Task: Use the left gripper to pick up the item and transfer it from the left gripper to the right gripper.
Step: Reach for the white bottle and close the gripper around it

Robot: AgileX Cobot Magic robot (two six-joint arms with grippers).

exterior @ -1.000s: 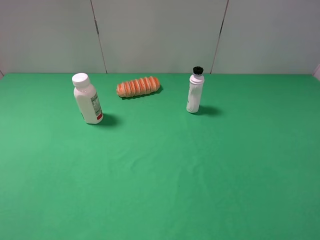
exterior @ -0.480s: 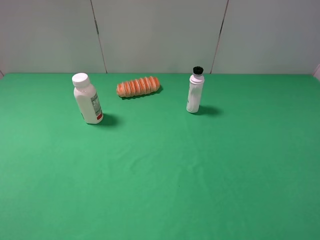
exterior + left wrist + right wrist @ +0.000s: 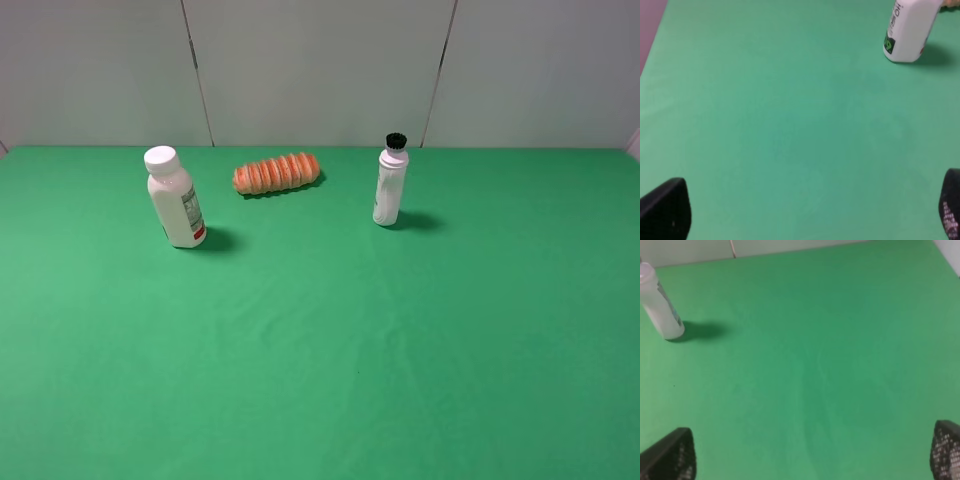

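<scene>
Green cloth (image 3: 320,350) carries the item (image 3: 176,200) at far left, standing upright, cap up, long axis vertical; left gripper (image 3: 807,212) and right gripper (image 3: 806,454) gape wide, empty.

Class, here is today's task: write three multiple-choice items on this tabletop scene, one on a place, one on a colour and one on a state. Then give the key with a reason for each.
1. Seen from the high camera, where does the orange roll lie?
A. Between the two bottles, nearer the back wall
B. In front of both bottles
C. Right of both bottles

2. What colour is the cap of the slim bottle?
A. White
B. Red
C. Black

3. How is the wide white bottle placed?
A. Lying on its side
B. Standing on the green cloth, untouched
C. Lifted off the cloth

Key:
1 A: the roll sits between the bottles and farther back than both.
2 C: a black cap tops the slim bottle.
3 B: its base rests on the cloth, cap up, with nothing touching it.
</scene>
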